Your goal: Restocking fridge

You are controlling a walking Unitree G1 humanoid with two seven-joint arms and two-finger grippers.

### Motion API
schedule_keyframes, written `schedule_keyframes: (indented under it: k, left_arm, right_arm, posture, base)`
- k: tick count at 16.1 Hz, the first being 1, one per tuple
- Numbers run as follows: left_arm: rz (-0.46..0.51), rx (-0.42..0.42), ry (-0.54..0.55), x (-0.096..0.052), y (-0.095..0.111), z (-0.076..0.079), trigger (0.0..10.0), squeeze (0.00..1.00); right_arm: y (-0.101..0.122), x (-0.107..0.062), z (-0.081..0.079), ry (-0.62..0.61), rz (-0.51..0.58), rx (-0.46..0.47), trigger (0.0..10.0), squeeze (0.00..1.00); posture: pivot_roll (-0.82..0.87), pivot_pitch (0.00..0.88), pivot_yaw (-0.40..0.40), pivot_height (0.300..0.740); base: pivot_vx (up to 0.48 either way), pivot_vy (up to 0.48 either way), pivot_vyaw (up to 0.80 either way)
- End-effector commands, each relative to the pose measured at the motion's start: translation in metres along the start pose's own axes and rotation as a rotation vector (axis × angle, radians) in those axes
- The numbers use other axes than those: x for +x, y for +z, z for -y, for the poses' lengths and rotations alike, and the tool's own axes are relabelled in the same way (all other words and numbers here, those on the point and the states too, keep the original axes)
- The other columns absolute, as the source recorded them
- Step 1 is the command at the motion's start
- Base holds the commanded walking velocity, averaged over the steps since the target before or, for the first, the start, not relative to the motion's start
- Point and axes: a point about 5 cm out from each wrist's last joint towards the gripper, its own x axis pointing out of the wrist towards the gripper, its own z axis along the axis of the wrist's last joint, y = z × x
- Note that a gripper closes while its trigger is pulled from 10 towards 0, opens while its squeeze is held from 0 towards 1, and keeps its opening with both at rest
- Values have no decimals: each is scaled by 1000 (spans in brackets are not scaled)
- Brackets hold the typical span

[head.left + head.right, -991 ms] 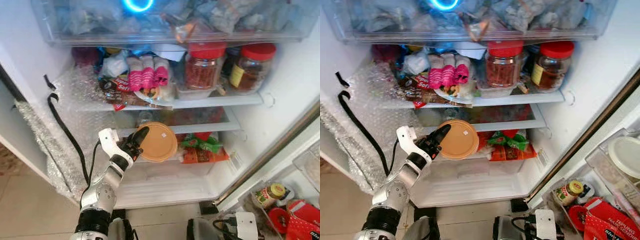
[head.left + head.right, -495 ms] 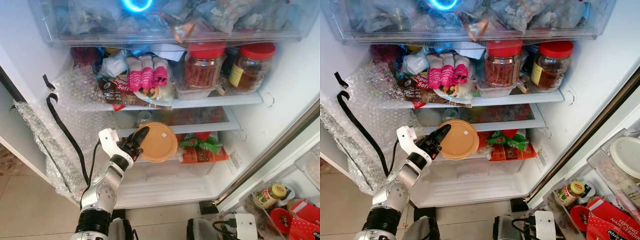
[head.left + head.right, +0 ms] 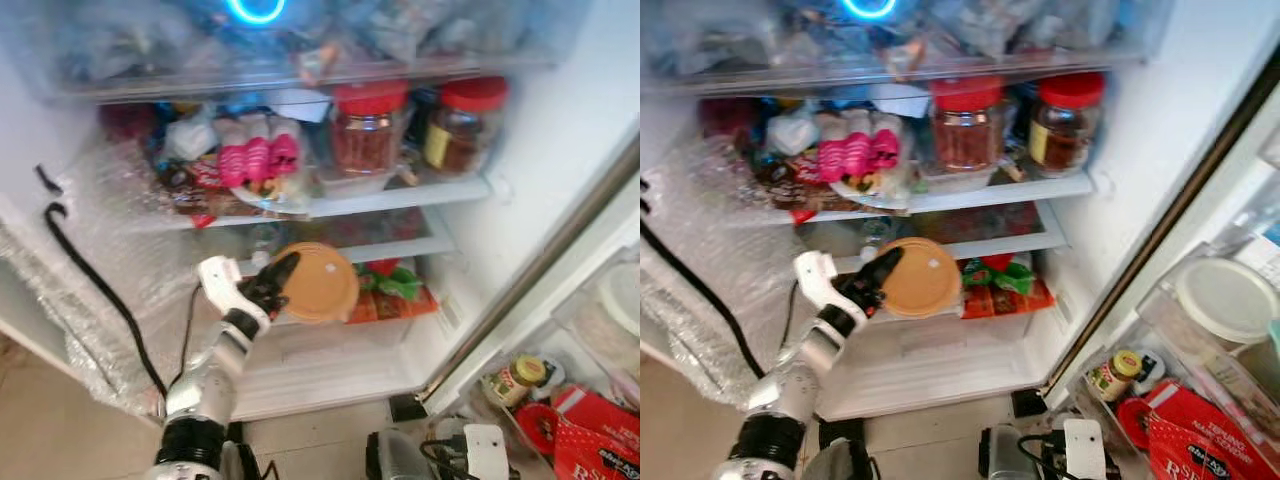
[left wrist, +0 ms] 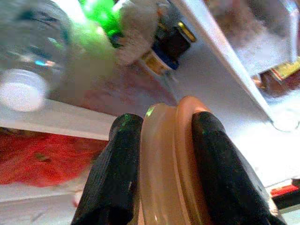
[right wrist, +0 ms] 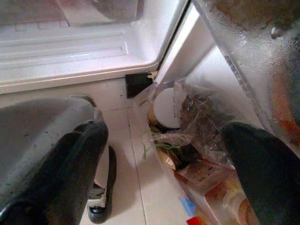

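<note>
My left gripper (image 3: 277,281) is shut on a round tan lidded container (image 3: 318,284), held on edge in front of the fridge's lower shelf (image 3: 400,250). The left wrist view shows both black fingers (image 4: 115,178) pressed on either side of the container's rim (image 4: 164,164), with a clear bottle (image 4: 28,61) and green packets lying on the shelf beyond. My right gripper (image 5: 164,164) hangs low and open, over the floor beside the fridge door bin.
The upper shelf (image 3: 400,197) holds two red-lidded jars (image 3: 365,128), pink-wrapped packets (image 3: 255,160) and bags. Red and green packets (image 3: 395,290) lie to the right of the container. Bubble wrap and a black cable (image 3: 95,290) line the left wall. Door bins (image 3: 1200,380) at right hold jars and packets.
The camera has swung to the right and the picture is blurred. My left gripper still holds the container, now a little further right before the lower shelf.
</note>
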Motion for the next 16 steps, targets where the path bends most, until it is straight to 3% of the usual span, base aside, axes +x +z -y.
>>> schedule_keyframes:
  k: [1,11,16]
  left_arm:
    - [8,9,13,-2,4,-5,10000,0]
    - [-16,-7,61,0,-1,-14,10000,0]
    - [24,-91,100,17,1,-18,10000,0]
  right_arm:
    - [-9,-3,5,-25,-28,7,10000,0]
    - [-9,-3,3,-12,-31,6,10000,0]
    - [-10,-4,1,-7,-30,9,10000,0]
  posture:
    - [-190,76,-11,640]
    - [-188,70,-11,640]
    - [-198,78,-13,640]
  base:
    - [0,-315,0]
    - [0,-24,0]
    - [0,0,0]
